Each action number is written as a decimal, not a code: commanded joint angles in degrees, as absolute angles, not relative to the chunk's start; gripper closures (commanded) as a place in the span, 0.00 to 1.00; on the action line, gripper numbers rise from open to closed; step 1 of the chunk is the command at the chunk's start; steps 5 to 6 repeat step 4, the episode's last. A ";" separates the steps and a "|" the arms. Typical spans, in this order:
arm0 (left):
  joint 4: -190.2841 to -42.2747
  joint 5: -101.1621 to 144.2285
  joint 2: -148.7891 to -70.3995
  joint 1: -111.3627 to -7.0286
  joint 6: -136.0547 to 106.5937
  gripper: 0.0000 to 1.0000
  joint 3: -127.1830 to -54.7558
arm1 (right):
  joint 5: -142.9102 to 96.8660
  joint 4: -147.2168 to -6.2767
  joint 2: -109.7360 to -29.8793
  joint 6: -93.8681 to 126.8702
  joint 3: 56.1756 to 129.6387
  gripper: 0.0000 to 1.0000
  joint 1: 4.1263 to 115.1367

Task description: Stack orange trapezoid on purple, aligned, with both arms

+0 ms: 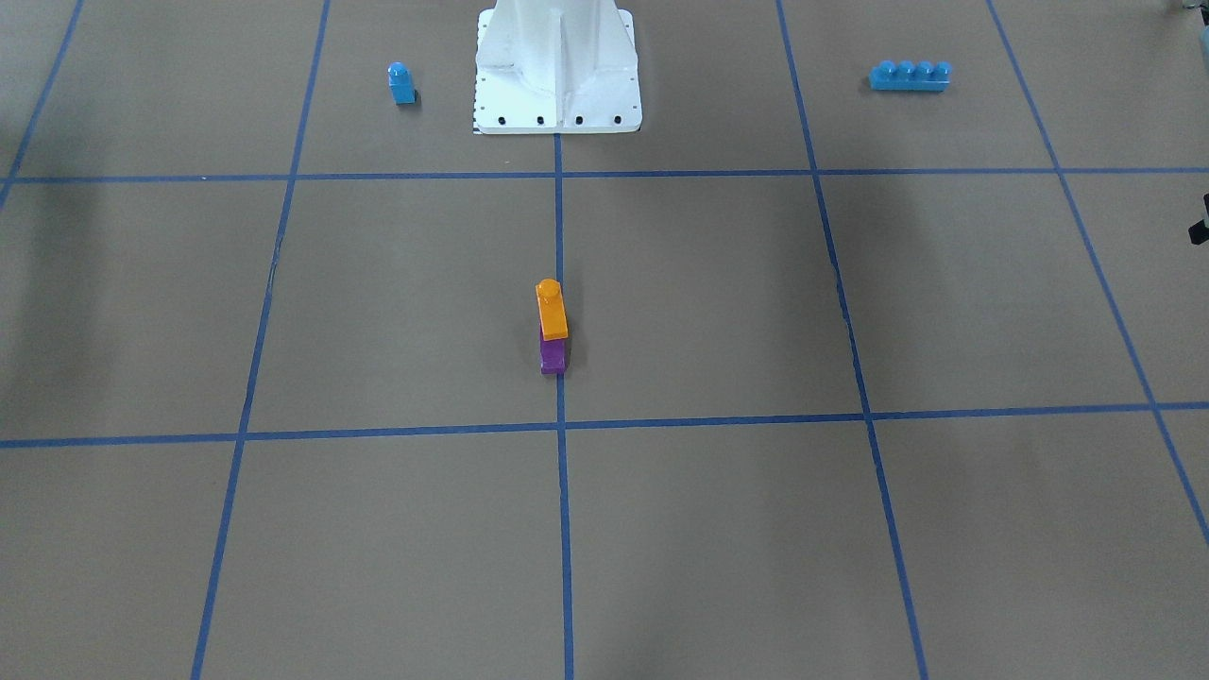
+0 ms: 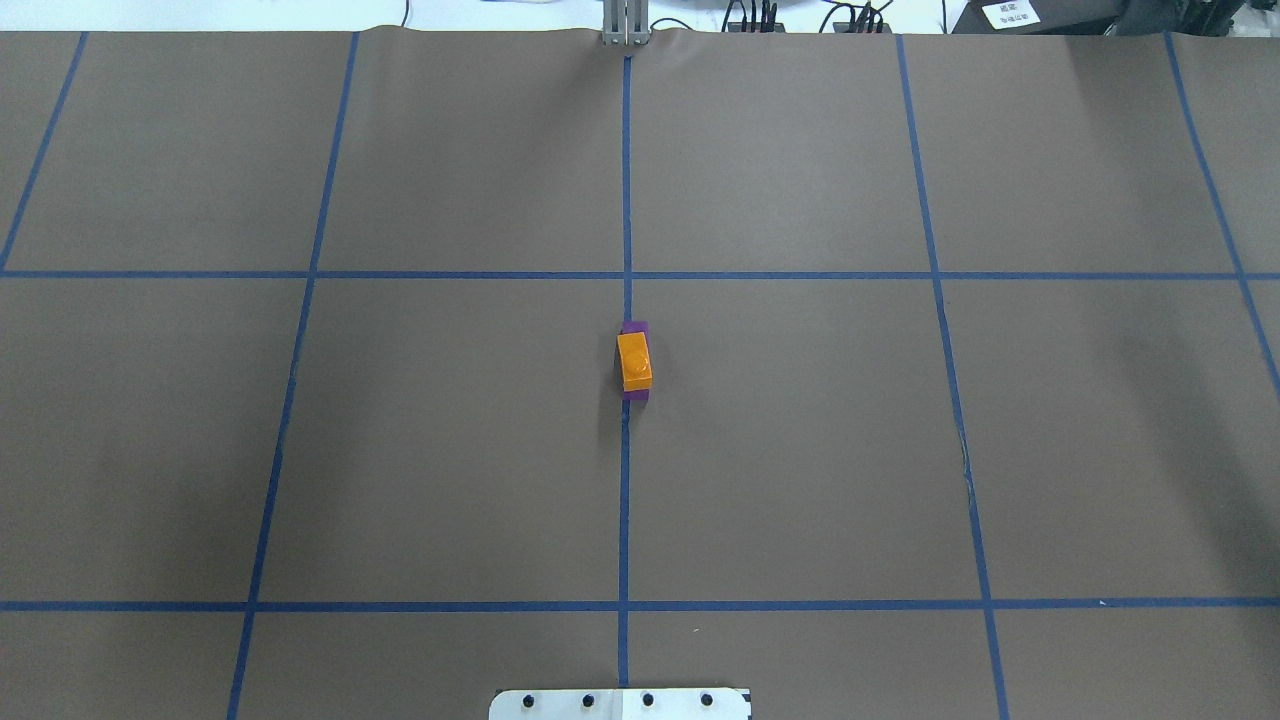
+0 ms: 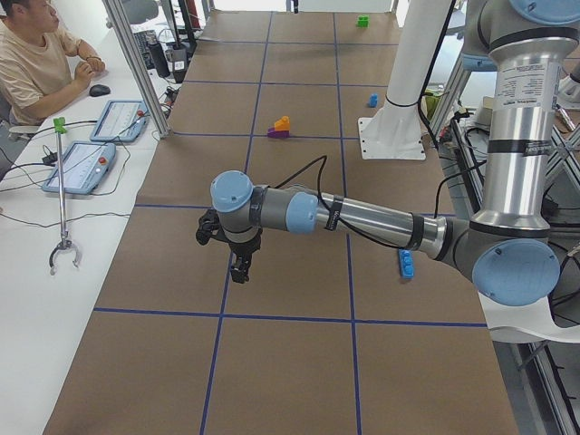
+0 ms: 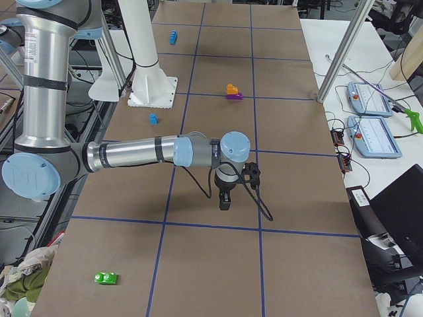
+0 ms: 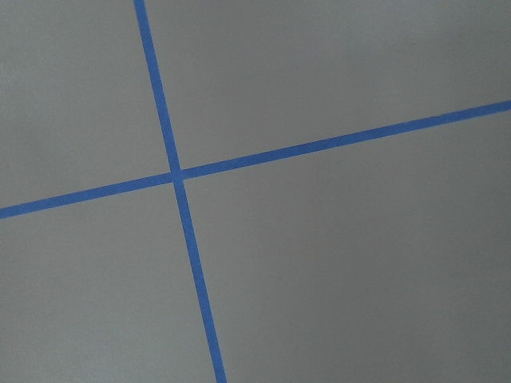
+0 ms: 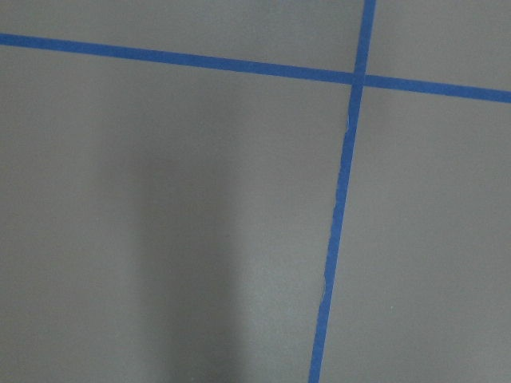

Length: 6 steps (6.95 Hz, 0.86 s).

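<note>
The orange trapezoid (image 1: 552, 307) sits on top of the purple block (image 1: 553, 357) at the table's middle, on the centre tape line. In the overhead view the orange block (image 2: 635, 362) covers most of the purple one (image 2: 635, 327), which peeks out at both ends. No gripper is near the stack. My left gripper (image 3: 240, 269) hangs over the table's left end, far from the stack (image 3: 283, 122). My right gripper (image 4: 225, 201) hangs over the right end, far from the stack (image 4: 231, 88). I cannot tell whether either is open or shut. Both wrist views show only bare mat and tape.
A small blue single-stud block (image 1: 401, 85) and a long blue four-stud brick (image 1: 910, 76) lie on either side of the white pedestal (image 1: 557, 76). A green block (image 4: 106, 278) lies at the right end. An operator (image 3: 36, 54) sits beside tablets off the table.
</note>
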<state>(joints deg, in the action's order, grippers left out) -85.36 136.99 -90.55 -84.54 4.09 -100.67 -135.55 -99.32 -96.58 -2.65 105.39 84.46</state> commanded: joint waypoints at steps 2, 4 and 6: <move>-85.34 136.85 -88.95 -85.42 3.96 0.00 -98.80 | -135.26 -99.32 -96.59 -2.64 105.38 0.00 84.46; -84.99 136.93 -88.95 -88.84 4.04 0.00 -98.52 | -135.18 -99.23 -96.68 -2.64 105.38 0.00 84.46; -84.99 136.93 -88.95 -88.84 4.04 0.00 -98.52 | -135.18 -99.23 -96.68 -2.64 105.38 0.00 84.46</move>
